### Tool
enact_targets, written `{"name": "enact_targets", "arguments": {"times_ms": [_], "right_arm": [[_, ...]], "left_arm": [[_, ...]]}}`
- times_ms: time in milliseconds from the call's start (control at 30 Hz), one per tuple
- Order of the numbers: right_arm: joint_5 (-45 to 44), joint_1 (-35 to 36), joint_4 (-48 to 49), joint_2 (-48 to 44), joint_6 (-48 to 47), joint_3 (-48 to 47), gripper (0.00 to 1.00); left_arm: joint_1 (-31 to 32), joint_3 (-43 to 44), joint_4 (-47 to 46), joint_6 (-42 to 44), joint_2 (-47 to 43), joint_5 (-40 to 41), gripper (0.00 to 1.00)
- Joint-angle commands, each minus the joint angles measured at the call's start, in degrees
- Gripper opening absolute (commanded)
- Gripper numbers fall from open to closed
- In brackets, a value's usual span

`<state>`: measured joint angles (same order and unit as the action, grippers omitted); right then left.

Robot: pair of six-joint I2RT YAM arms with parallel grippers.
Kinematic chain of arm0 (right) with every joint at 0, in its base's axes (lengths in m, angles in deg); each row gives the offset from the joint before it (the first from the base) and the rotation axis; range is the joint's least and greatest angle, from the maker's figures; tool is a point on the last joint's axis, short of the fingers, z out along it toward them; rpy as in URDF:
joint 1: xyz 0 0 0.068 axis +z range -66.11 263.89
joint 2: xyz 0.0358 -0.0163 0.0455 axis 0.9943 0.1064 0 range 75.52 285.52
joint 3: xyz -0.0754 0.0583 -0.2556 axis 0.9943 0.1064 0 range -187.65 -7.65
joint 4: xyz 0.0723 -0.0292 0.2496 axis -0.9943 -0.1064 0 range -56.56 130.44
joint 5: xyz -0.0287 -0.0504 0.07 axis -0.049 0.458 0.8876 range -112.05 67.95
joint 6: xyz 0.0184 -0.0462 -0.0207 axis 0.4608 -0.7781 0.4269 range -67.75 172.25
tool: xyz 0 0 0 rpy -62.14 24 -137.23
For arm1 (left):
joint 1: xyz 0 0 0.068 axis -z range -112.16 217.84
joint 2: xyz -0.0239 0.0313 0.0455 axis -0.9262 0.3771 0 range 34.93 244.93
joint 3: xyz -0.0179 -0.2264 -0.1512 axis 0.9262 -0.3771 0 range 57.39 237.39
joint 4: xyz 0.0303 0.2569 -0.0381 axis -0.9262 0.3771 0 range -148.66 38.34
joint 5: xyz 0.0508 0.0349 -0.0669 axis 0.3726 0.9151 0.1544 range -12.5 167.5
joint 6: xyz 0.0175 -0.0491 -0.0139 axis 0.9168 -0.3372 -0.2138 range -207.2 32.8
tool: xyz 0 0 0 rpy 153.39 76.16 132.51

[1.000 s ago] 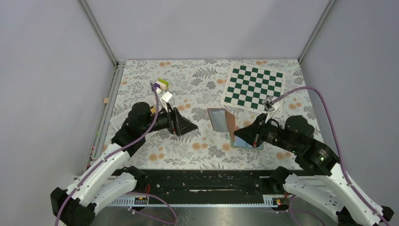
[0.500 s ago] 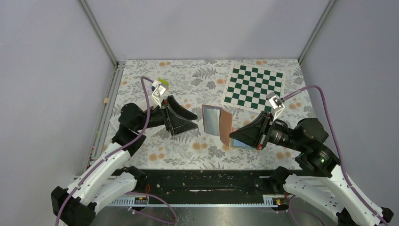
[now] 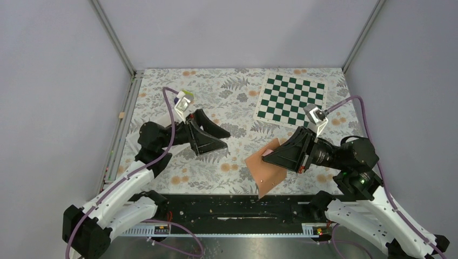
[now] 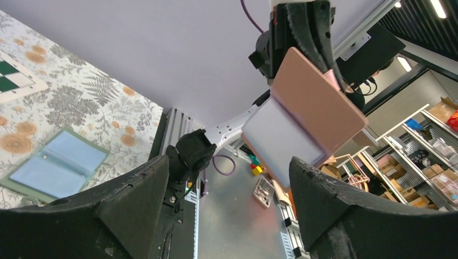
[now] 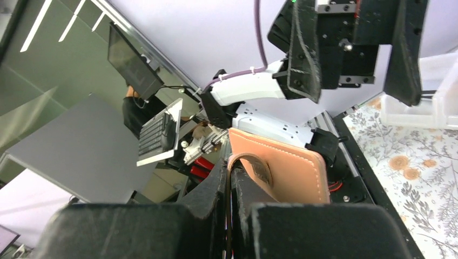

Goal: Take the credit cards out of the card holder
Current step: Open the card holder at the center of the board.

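The card holder (image 3: pixel 264 171) is a tan leather folder with pale blue inner pages. It hangs tilted in the air above the table's near middle. My right gripper (image 3: pixel 267 155) is shut on its thin tan strap (image 5: pixel 254 164). In the left wrist view the holder (image 4: pixel 308 110) shows its pale inner page below the tan cover. My left gripper (image 3: pixel 224 138) is open and empty, left of the holder and apart from it. A pale blue sleeve with a green edge (image 4: pixel 59 164) lies flat on the table. No yellow-orange credit card shows in any view.
A green and white checkerboard (image 3: pixel 291 100) lies at the back right. A small yellow and purple block (image 3: pixel 187 95) sits at the back left. A clear plastic box (image 5: pixel 432 102) stands by the left arm. Metal frame posts rise at the back corners.
My right gripper has lifted the card holder higher and drawn it towards the near edge. The holder now hangs tilted. My left gripper has turned slightly and stays open.
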<state>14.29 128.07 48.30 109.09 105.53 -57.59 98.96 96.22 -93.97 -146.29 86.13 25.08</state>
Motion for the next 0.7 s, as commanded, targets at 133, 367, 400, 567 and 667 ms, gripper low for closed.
{"name": "enact_targets", "arguments": {"times_ms": [133, 367, 400, 567, 667], "right_arm": [[2.04, -0.18, 3.08, 3.24, -0.27, -4.69, 0.00], [9.52, -0.19, -5.11, 9.48, -9.82, -8.36, 0.00], [13.31, -0.16, -5.92, 10.92, -12.11, -9.52, 0.00], [25.53, -0.17, -26.24, 18.38, -30.56, -18.33, 0.00], [26.40, -0.16, -37.91, 22.12, -38.85, -23.37, 0.00]], "left_arm": [[2.70, -6.96, -14.12, -5.87, 1.03, 3.60, 0.80], [2.81, -3.01, 14.28, 17.04, -6.97, 9.24, 0.79], [2.77, -3.05, 15.10, 18.00, -7.55, 9.65, 0.79], [2.67, -0.69, 19.09, 24.86, -9.90, 6.51, 0.70], [2.94, -0.06, 20.34, 36.63, -15.40, 6.57, 0.73]]}}
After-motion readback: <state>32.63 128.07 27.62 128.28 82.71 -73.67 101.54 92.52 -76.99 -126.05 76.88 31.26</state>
